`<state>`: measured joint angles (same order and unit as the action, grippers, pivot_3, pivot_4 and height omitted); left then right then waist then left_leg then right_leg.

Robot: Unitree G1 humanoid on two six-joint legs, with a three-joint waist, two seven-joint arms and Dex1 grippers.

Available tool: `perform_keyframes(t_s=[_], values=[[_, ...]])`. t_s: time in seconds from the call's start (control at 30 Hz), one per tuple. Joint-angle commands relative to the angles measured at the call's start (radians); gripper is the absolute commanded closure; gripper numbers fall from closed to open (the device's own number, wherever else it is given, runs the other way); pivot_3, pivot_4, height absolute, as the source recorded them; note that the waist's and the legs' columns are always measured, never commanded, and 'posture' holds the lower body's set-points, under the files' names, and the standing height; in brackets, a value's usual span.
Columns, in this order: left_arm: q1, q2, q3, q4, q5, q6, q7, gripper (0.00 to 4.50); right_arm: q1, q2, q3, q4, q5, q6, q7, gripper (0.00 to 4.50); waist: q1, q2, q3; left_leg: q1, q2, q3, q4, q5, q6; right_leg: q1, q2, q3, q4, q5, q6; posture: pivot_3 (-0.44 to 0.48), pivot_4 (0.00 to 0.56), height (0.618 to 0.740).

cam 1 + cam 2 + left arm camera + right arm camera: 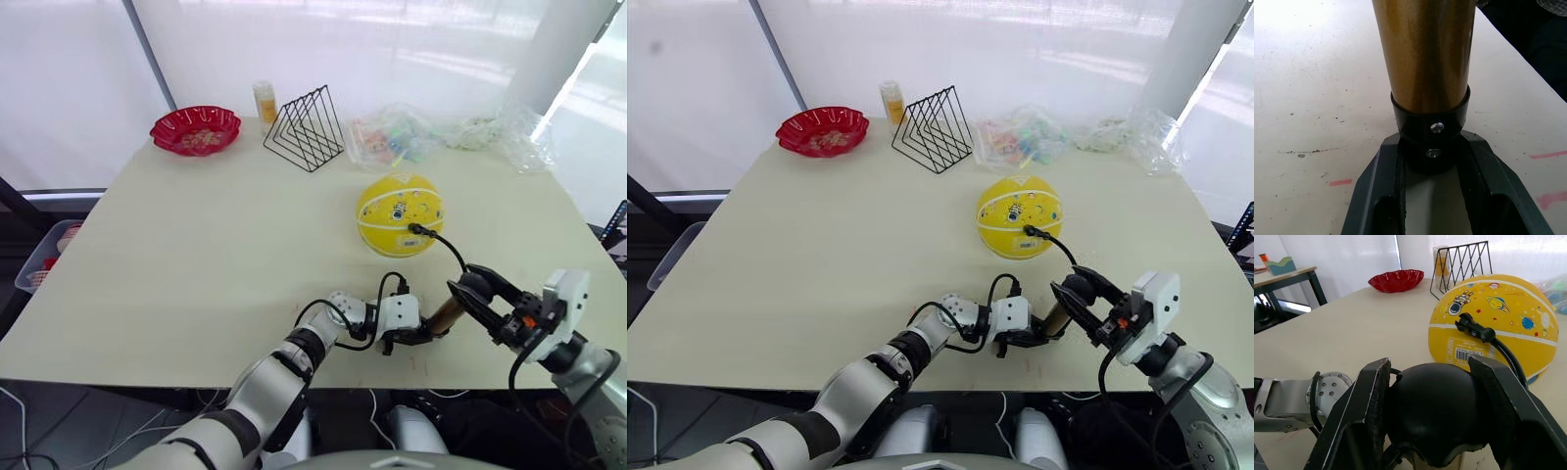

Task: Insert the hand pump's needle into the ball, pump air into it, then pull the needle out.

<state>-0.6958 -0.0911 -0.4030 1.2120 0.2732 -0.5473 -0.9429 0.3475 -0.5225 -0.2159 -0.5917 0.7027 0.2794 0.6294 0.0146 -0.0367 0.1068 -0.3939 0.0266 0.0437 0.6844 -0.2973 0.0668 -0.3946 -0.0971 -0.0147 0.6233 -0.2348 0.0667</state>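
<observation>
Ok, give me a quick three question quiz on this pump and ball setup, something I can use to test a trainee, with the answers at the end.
1. True or false: the needle fitting sits in the ball.
2. Which part of the hand pump does the left gripper clamp?
A. the black end cap
B. the hose
C. the T-handle
3. Fill in: the right gripper is shut on the pump's black ____.

Key:
1. True; the hose runs from the pump to the fitting at the ball's side.
2. A; the fingers close on the black collar below the gold barrel.
3. Handle.
</observation>
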Motion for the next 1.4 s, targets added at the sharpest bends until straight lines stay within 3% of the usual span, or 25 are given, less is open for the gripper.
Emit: perform_keyframes(t_s=[0.03,0.27,0.47,0.57,0.8,1.03,1.17,1.3,1.4], values=[[0.052,0.02,-0.055,0.08,0.07,0.043,-0.031,3.48,-0.007,-0.042,-0.088,-0.07,0.064,0.024,0.004,2.47,0.001,0.003,0.002,0.0,0.0,0.0,0.0,0.0,0.0,0.0,0.0,0.0,0.0,0.0,0.0,0.0,0.15,0.737],[0.041,0.017,-0.057,0.089,0.073,0.076,-0.043,3.48,-0.107,-0.18,-0.356,-0.188,0.401,0.097,-0.087,2.47,0.005,0.015,0.015,-0.004,-0.004,0.0,0.0,0.0,0.0,-0.001,-0.004,0.0,0.0,0.0,0.001,0.0,0.15,0.737],[0.022,0.02,-0.08,0.101,0.097,0.133,-0.075,3.48,-0.149,-0.312,-0.566,-0.193,0.623,0.145,-0.146,2.47,0.008,0.011,0.019,-0.005,-0.005,0.001,0.001,0.0,0.0,-0.001,0.001,-0.001,0.0,0.0,0.001,0.0,0.15,0.737],[0.015,0.02,-0.081,0.102,0.097,0.165,-0.091,3.48,-0.165,-0.347,-0.603,-0.2,0.7,0.16,-0.18,2.47,0.008,0.009,0.02,-0.005,-0.004,0.0,0.001,0.0,0.0,-0.001,0.001,-0.001,0.0,0.0,0.001,0.0,0.15,0.737],[0.006,0.026,-0.099,0.101,0.114,0.225,-0.118,3.48,-0.15,-0.285,-0.469,-0.244,0.673,0.182,-0.212,2.47,0.007,0.006,0.021,-0.005,-0.004,0.0,0.001,0.0,0.0,-0.001,0.002,-0.001,0.0,0.0,0.001,0.0,0.15,0.737],[0.014,0.028,-0.107,0.087,0.109,0.23,-0.115,3.48,0.0,-0.108,-0.141,-0.135,0.299,0.143,-0.087,2.47,0.001,-0.011,0.001,-0.002,-0.002,-0.002,0.0,0.0,0.0,0.001,0.004,-0.002,0.0,0.0,0.001,0.0,0.15,0.737],[0.015,0.027,-0.106,0.083,0.104,0.235,-0.117,3.48,0.051,-0.075,-0.011,-0.03,0.101,0.08,-0.026,2.5,-0.002,-0.013,-0.004,0.0,0.0,-0.002,0.0,0.0,0.0,0.002,0.0,-0.001,0.0,0.0,0.0,0.0,0.15,0.737],[0.016,0.025,-0.105,0.081,0.103,0.238,-0.119,3.48,0.053,-0.049,0.073,0.058,-0.024,0.025,-0.009,2.5,-0.001,-0.011,-0.008,0.001,0.001,-0.003,0.0,0.0,0.0,0.002,0.001,-0.002,0.0,-0.001,-0.002,0.0,0.15,0.737],[0.017,0.024,-0.105,0.08,0.103,0.239,-0.119,3.48,0.033,-0.027,0.068,0.069,-0.04,0.0,-0.01,2.5,0.0,-0.011,-0.008,0.001,0.001,-0.005,-0.001,0.0,0.0,0.002,0.001,-0.004,0.0,-0.002,-0.003,0.0,0.15,0.737]])
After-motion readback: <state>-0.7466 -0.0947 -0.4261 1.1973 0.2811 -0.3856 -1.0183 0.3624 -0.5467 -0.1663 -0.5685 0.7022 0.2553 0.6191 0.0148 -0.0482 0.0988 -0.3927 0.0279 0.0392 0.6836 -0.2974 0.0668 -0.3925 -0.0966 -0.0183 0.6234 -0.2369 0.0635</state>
